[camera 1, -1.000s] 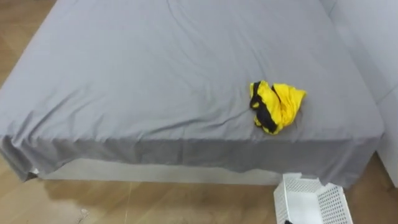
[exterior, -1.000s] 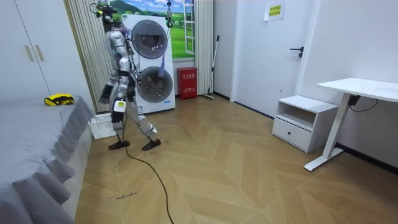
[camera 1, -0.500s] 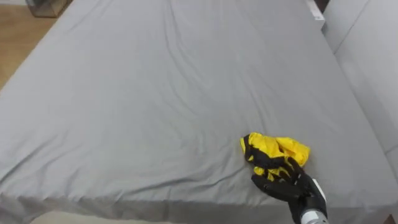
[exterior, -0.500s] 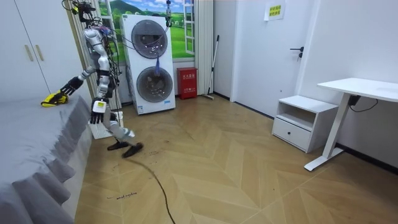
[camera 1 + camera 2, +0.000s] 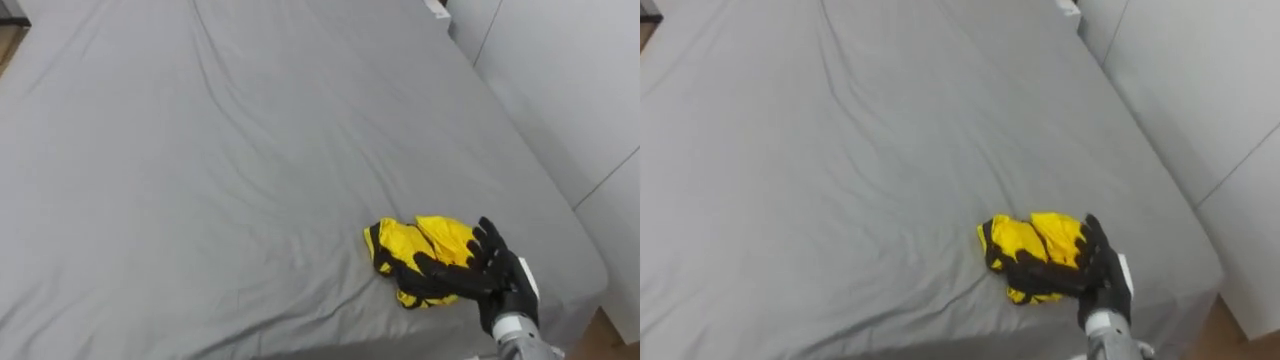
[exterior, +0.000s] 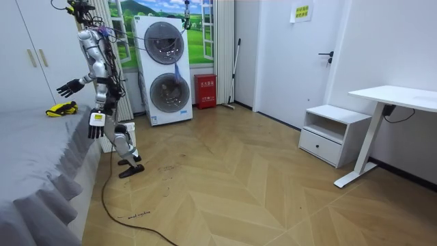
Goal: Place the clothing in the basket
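Observation:
A crumpled yellow and black garment (image 5: pixel 415 255) lies on the grey bed (image 5: pixel 220 150) near its right front corner. My right hand (image 5: pixel 492 272) comes in from the lower right and is open, its dark fingers spread over the garment's right side. In the room view this hand (image 6: pixel 69 87) is held a little above the garment (image 6: pixel 61 108). My left hand (image 6: pixel 94 125) hangs at my side with relaxed fingers. The white basket (image 6: pixel 104 145) stands on the floor by the bed's side, partly hidden behind my legs.
I stand against the bed's side, one foot back. A white wall panel (image 5: pixel 560 90) runs along the bed's right side. A stacked washer and dryer (image 6: pixel 164 68) stands behind me. The bed's front edge (image 5: pixel 300 345) lies just below the garment.
I have stepped up to the bed, so the eye view has moved in over it. My right hand has risen from the garment's lower edge and spread above it. The garment lies as before.

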`<state>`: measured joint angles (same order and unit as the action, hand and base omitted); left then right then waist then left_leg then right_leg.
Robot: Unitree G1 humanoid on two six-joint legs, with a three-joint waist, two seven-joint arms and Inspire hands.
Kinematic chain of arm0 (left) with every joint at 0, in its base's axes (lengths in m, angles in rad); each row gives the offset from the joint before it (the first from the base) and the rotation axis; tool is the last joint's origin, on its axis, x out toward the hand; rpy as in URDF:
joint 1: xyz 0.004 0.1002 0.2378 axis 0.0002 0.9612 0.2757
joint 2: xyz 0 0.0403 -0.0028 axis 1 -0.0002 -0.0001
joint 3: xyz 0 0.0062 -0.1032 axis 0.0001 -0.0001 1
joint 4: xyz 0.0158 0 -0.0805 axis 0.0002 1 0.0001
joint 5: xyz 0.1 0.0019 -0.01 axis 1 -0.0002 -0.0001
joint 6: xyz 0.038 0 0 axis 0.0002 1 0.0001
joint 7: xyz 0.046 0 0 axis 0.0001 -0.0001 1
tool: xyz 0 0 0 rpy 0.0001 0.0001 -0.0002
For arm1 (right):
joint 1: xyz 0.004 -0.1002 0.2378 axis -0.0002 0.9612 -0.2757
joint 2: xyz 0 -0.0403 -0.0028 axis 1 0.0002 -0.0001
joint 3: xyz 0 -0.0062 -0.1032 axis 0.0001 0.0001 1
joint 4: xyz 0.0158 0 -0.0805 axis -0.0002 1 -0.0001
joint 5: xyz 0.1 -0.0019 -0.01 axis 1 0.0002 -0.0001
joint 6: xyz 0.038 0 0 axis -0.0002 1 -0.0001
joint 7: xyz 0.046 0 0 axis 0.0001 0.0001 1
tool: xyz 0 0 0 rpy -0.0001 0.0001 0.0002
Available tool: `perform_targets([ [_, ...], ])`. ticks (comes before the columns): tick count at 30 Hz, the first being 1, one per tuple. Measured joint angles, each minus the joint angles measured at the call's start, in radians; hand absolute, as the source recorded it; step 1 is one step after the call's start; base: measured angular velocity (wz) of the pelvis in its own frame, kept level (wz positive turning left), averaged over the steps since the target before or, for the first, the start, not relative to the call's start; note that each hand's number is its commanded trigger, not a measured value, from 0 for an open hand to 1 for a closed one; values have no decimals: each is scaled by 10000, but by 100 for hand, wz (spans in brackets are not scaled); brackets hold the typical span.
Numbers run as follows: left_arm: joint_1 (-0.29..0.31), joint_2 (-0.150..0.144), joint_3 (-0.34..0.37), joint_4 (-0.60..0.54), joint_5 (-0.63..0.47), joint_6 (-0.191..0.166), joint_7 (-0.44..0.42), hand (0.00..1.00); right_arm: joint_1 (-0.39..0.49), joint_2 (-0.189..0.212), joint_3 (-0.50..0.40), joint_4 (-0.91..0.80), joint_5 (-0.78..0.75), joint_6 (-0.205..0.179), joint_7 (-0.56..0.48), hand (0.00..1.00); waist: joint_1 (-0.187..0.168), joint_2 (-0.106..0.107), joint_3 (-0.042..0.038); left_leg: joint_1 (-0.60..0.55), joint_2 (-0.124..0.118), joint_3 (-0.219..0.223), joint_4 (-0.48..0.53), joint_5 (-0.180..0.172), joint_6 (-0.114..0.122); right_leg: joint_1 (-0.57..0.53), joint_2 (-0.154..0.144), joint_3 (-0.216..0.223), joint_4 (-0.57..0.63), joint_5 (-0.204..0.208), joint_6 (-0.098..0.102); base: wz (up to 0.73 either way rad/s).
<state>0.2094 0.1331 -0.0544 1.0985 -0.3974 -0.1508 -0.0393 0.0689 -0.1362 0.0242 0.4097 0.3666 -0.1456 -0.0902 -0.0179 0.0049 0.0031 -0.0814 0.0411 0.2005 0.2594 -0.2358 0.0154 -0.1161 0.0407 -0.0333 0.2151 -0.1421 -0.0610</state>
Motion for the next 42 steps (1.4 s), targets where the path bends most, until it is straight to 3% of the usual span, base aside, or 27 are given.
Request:
perform_targets([
  [11,-400,24,-74,270,-26,226,1,0,-361,29,830,1425,-465,26,169,0,296,-13,15,-529,-25,-171,-82,37,12,-385,-26,-215,-117,1,1,5],
  [15,-424,31,-64,266,-21,228,65,0,-912,29,911,2702,-697,26,-7,0,471,-78,36,-555,-26,-222,-88,37,12,-415,-30,-254,-112,2,1,2],
  [20,-474,70,-58,278,-31,301,66,0,-1567,-86,860,3842,-737,13,-238,0,517,-158,8,-789,-93,-533,-75,76,31,-521,-100,-553,-110,2,1,18],
  [24,-508,82,46,288,-25,423,66,0,-2453,-386,210,5594,-613,-107,-381,0,477,-141,14,-981,-166,-759,4,164,111,-526,-224,-881,-132,16,26,24],
  [29,-646,159,188,358,-31,592,66,0,-3399,-1184,-691,7141,-506,-48,-1135,0,591,-141,27,-1525,-362,-962,-57,452,232,-993,-440,-1093,-111,32,136,18],
  [36,-666,482,292,357,-26,805,79,0,-4013,-2209,-984,7995,-33,395,-2112,0,778,-216,67,-2029,-424,-952,-117,564,330,-1546,-546,-1169,-27,84,210,0],
  [37,-721,541,225,438,-4,810,91,0,-4089,-2301,-1058,7994,-52,392,-2251,10,777,-248,94,-2130,-428,-937,-118,574,336,-1692,-551,-1140,35,85,211,-5],
  [38,-753,564,195,508,-4,818,97,0,-4106,-2326,-1075,7995,-55,389,-2322,100,776,-258,101,-2175,-428,-939,-118,576,336,-1745,-549,-1134,58,85,211,0],
  [42,-870,598,-9,645,-15,845,150,0,-4127,-2341,-1143,7965,-41,375,-2504,100,778,-334,167,-2411,-416,-942,-119,579,334,-2026,-548,-1129,151,87,209,-1],
])
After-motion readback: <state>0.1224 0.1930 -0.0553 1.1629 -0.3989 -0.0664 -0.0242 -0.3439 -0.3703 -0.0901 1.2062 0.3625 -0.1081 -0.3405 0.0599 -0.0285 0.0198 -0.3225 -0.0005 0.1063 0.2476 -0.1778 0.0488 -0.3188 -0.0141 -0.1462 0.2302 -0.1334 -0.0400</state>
